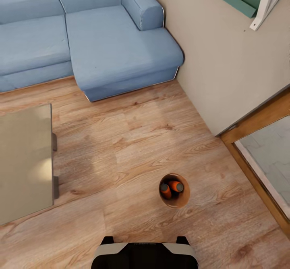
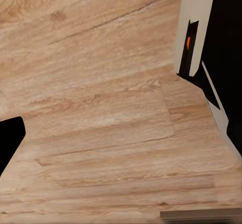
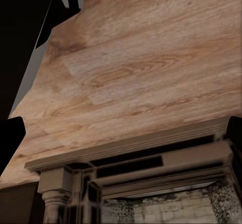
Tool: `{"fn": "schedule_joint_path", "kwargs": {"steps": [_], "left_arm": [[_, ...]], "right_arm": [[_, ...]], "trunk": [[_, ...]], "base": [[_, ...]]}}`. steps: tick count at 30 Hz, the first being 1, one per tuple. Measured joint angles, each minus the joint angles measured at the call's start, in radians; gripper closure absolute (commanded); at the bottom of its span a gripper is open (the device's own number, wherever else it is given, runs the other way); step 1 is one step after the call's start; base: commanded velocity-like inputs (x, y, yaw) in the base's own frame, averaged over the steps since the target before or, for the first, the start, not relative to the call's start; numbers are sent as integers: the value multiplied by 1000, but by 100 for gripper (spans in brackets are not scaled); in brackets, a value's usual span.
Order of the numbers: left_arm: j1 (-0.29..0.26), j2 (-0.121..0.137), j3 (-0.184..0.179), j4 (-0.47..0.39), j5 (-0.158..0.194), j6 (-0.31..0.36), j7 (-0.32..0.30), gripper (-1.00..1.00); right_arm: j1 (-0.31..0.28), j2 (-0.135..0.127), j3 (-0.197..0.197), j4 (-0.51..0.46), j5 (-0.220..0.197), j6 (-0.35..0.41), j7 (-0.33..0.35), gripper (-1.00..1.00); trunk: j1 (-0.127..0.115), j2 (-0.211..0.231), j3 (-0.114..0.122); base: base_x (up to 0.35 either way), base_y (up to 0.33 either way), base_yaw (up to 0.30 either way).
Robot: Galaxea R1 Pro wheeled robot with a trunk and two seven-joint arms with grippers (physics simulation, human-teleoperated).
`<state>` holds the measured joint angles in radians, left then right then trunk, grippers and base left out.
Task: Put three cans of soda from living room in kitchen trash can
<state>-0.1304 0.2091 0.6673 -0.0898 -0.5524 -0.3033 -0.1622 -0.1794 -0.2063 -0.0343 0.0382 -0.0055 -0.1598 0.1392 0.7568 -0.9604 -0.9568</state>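
Observation:
The tash can [image 1: 184, 198], a small round bucket with a tan-brown inside, stands on the wood floor just ahead of my base. Two orange cans of soda [image 1: 165, 190] [image 1: 177, 186] lie inside it, leaning together; a dark patch sits between them and I cannot tell what it is. The left wrist view shows one dark fingertip [image 2: 10, 143] at the picture's edge over bare floor, my left gripper [image 2: 121, 143] open and holding nothing. My right gripper [image 3: 121, 133] is open too, dark fingertips [image 3: 10, 138] at both edges, with floor between them.
A blue corner sofa [image 1: 100, 39] fills the far side. A low grey table [image 1: 24, 160] stands to the left. A wood-framed glass door [image 1: 266, 152] and a wall are to the right. A fireplace [image 3: 141, 183] appears in the right wrist view. My base [image 1: 145, 255] is at the bottom.

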Motion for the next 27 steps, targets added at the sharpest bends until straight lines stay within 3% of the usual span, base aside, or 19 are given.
{"fn": "schedule_joint_path", "kwargs": {"steps": [27], "left_arm": [[0,-17,-4,7,-7,6,-2,-100]], "right_arm": [[14,36,-2,2,0,-1,-3,-100]], "trunk": [[-104,189,85]], "base": [[0,0,0]]}}
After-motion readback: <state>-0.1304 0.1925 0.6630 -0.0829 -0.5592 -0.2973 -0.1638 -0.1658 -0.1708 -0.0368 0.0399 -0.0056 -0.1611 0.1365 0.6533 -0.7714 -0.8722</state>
